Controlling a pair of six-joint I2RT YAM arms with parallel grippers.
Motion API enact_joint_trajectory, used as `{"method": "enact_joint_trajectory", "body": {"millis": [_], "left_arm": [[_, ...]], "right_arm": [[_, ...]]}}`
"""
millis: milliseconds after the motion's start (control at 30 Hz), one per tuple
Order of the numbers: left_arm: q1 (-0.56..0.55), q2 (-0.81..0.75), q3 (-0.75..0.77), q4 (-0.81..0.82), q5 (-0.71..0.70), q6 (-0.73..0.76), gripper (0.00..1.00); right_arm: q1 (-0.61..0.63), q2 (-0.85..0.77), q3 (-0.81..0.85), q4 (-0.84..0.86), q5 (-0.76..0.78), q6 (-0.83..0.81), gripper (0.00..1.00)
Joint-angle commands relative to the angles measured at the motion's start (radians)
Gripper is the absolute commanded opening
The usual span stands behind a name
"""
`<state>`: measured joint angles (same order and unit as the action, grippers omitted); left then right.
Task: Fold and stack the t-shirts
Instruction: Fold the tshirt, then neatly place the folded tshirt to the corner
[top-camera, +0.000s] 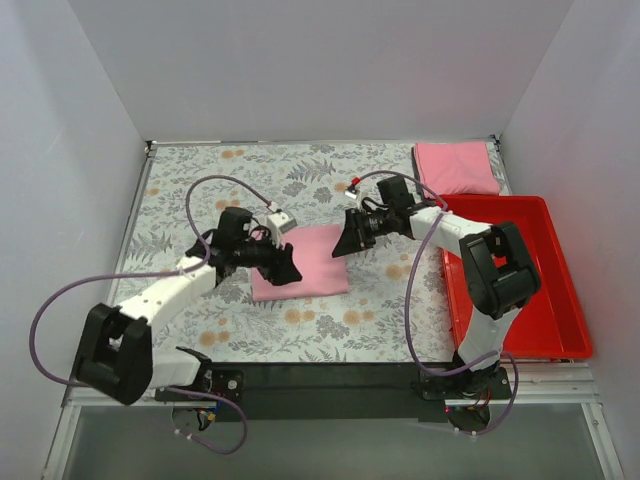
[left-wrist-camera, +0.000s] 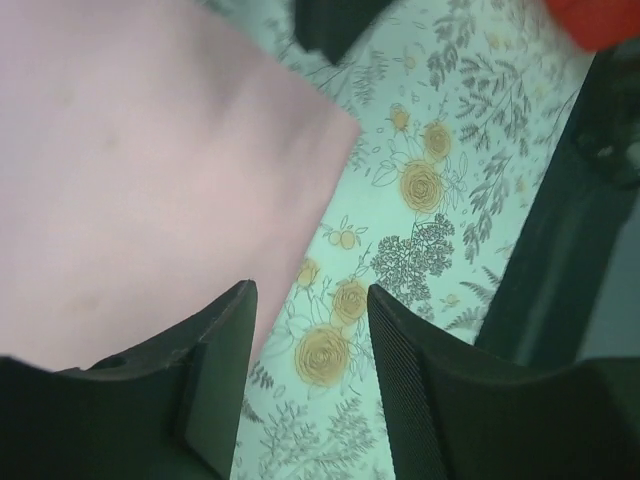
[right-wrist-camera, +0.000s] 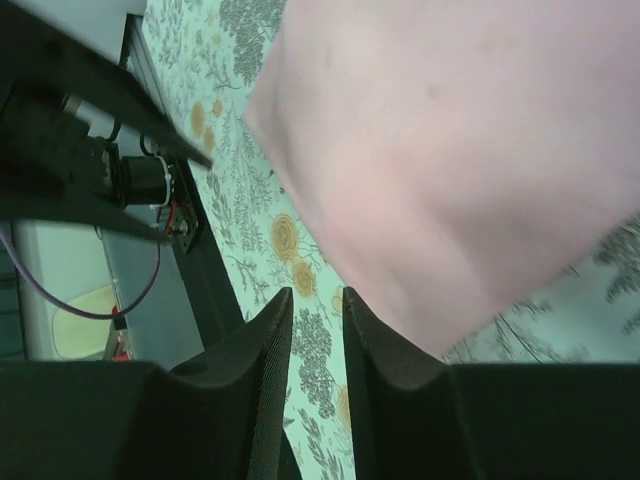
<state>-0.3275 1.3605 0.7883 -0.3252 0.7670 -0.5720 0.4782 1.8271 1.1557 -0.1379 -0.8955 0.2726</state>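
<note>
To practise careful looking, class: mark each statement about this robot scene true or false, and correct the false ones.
1. The bin holds a shirt. False: no shirt shows in it; the far shirt lies on the table beyond it.
2. The centre shirt lies between the left gripper and the right gripper. True.
3. The left gripper is clamped on cloth. False: its fingers are apart, with only table showing between them.
4. Both shirts in view are pink. True.
</note>
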Motion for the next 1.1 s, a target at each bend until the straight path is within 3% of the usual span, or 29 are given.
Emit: {"method": "enact_joint_trajectory", "body": {"millis": [0,33,200,267,367,667,900,1033,1067], "left_arm": [[-0.157,-0.116,-0.113,0.216,-0.335,0.181,0.48],[-0.248,-0.107,-0.124,0.294,-0.416,0.248,0.50],[-0.441,0.004,-0.135,0.440,-0.521,0.376,0.51],[-0.479,0.031,-0.153,0.491,-0.553,0.414,0.52],[-0.548,0.077,-0.178,0.595,-0.616,0.452,0.52],[-0.642,0.207,-0.189,0.724,-0.646,0.521,0.50],[-0.657,0.305,-0.182,0.761,-0.635,0.520,0.36],[-0.657,0.324,-0.179,0.773,-0.638,0.491,0.20],[-0.657,0.322,-0.176,0.766,-0.635,0.486,0.11]], "right_arm": [[-0.084,-0.078,-0.059,-0.005,0.010,-0.013,0.34],[-0.098,-0.090,-0.068,-0.006,0.020,-0.009,0.35],[-0.187,-0.118,-0.108,-0.006,0.036,0.042,0.48],[-0.202,-0.132,-0.123,-0.005,0.061,0.062,0.50],[-0.214,-0.143,-0.131,-0.005,0.095,0.083,0.60],[-0.234,-0.140,-0.151,-0.002,0.132,0.149,0.62],[-0.234,-0.130,-0.194,0.053,0.168,0.252,0.64],[-0.227,-0.098,-0.205,0.073,0.168,0.324,0.64],[-0.224,-0.095,-0.205,0.075,0.173,0.332,0.64]]}}
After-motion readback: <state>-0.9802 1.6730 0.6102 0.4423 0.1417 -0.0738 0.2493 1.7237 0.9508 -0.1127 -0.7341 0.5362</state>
